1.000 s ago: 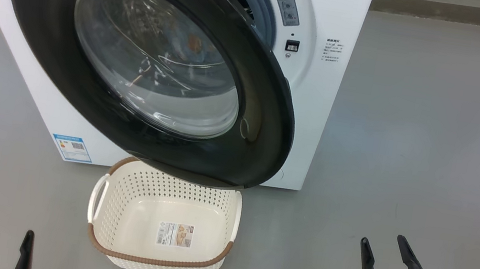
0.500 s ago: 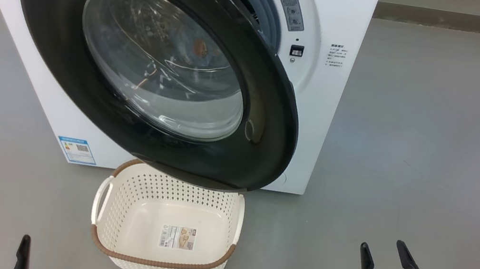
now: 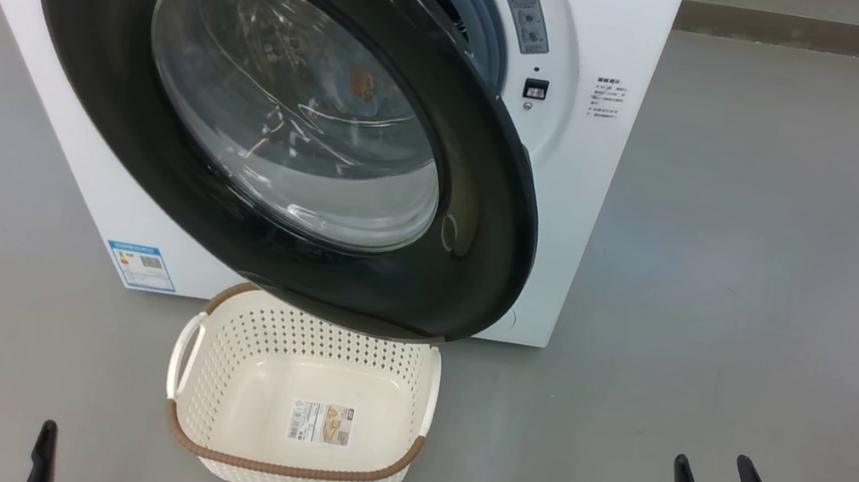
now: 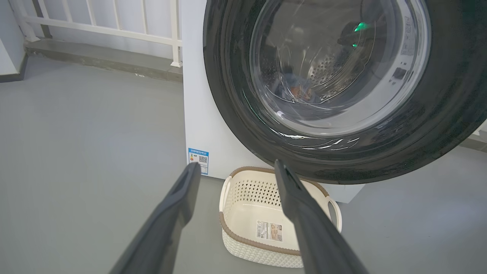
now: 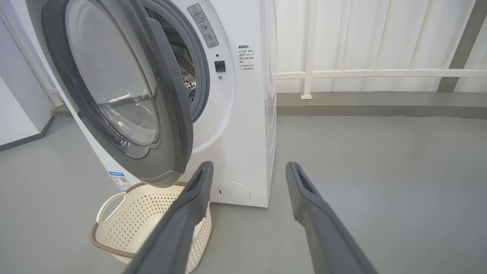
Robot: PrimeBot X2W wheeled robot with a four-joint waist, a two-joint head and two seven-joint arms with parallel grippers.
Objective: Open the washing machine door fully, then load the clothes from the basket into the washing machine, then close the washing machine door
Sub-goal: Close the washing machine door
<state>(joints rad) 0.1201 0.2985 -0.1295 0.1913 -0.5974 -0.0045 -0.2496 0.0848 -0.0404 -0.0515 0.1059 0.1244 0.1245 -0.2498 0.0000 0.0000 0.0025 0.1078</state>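
The white washing machine (image 3: 604, 174) stands ahead on the grey floor. Its washing machine door (image 3: 475, 222), black-rimmed with a glass bowl, hangs partly open over the basket (image 3: 286, 468). From the right wrist, the door (image 5: 179, 114) stands well off the grey gasket. The cream basket (image 4: 258, 255) holds nothing but its label sticker. The clothes (image 4: 298, 89) lie inside the drum, blue and orange through the glass, and a blue bit (image 5: 190, 93) shows in the gap. My left gripper (image 3: 12, 438) is open, low at the left. My right gripper (image 3: 713, 467) is open, right of the basket.
A white railing (image 5: 380, 72) on a low kerb runs behind the machine, and its left stretch (image 4: 114, 34) shows in the left wrist view. Grey floor (image 3: 775, 287) spreads to the machine's right. A small round flap (image 5: 234, 192) sits at the machine's lower front.
The head camera has shifted slightly. My right gripper has drawn back toward the lower right and my left gripper has barely moved. Door and basket look unchanged.
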